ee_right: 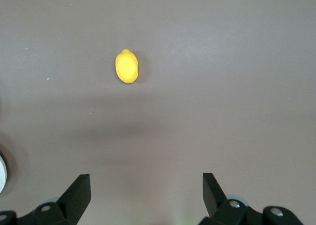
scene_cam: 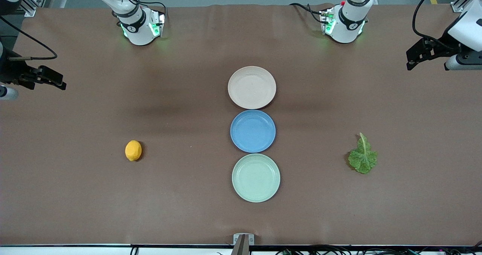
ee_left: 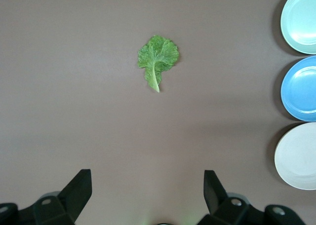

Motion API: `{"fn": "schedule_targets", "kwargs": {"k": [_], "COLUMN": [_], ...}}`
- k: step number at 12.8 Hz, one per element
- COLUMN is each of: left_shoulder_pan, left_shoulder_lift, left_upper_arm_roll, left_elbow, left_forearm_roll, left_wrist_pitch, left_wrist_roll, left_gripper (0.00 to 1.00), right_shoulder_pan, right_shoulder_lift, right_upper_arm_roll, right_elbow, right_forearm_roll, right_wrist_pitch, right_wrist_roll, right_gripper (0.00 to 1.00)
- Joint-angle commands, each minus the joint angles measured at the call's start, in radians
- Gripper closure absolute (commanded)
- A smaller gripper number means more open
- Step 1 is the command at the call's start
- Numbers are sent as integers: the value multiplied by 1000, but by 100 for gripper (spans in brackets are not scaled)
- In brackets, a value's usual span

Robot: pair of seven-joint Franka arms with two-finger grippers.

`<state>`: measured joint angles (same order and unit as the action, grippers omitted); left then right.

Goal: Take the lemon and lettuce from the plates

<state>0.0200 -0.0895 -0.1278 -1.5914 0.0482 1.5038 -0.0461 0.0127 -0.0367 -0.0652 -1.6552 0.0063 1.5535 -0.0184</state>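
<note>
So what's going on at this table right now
Nothing is being handled at the moment. The lemon lies on the bare table toward the right arm's end, and the lettuce lies on the table toward the left arm's end. All three plates in the middle row, beige-pink, blue and mint green, hold nothing. The right claw and the left claw hang open over their ends of the table, the left arm waiting, the right arm moving.

Matt brown worktop (scene_cam: pixel 75 194), cloth-like with faint creases. Three smooth plates with a soft satin sheen, looking like plastic: beige-pink plate (scene_cam: pixel 252 87), blue plate (scene_cam: pixel 253 131), mint green plate (scene_cam: pixel 256 177). The lemon (scene_cam: pixel 133 150) shows a finely dimpled, dull-glossy skin. The lettuce (scene_cam: pixel 362 158) is crinkled, matt. Claw fingers (ee_left: pixel 75 191) are matt black plastic.
</note>
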Motion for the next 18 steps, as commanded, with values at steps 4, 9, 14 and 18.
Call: {"fn": "schedule_targets", "kwargs": {"k": [4,9,14,18], "left_shoulder_pan": [9,8,11,6], "left_shoulder_lift": [-1,4,17,17], "left_upper_arm_roll": [0,2,2,0], "left_elbow": [5,8,36,36], "left_forearm_roll": [-50,-42,-36,-37], "left_wrist_pitch": [-14,-14,-14,-14], "left_wrist_roll": [-9,6,9,-6], "left_gripper": [0,0,0,0], "right_shoulder_pan": [-11,-8,1,12], "right_shoulder_lift": [-49,-48,-46,-45], "right_upper_arm_roll": [15,16,18,16], "right_elbow": [-57,-57,-57,-57], "right_forearm_roll": [-14,-14,-12,-9], "right_wrist_pitch": [19,28,37,48], "right_wrist_roll": [-11,-9,-9,-9], "right_gripper": [0,0,0,0]}}
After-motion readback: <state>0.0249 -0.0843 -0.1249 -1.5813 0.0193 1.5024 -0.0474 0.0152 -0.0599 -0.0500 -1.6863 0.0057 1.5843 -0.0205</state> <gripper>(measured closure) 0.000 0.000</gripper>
